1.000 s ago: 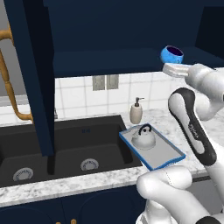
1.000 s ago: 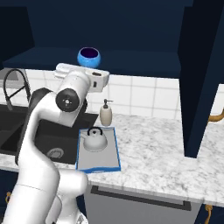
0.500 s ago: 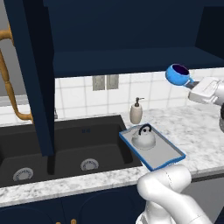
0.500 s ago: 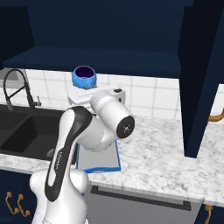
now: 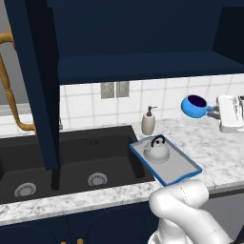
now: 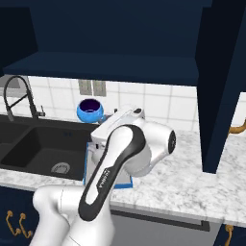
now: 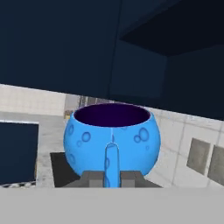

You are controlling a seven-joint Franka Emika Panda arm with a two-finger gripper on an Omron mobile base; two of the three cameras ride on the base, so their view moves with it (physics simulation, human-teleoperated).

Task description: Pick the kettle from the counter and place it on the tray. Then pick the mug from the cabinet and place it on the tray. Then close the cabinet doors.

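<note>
The gripper (image 7: 112, 177), clenched on the mug (image 5: 195, 106) by its handle, holds it in the air with the tray (image 5: 181, 167), already bearing the kettle (image 5: 157, 148), at about seven o'clock below.

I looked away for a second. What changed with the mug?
The pincer, shut on the mug by its handle, carried it down from cabinet height to hang above the counter, right of the tray. The kettle stayed on the tray.
</note>
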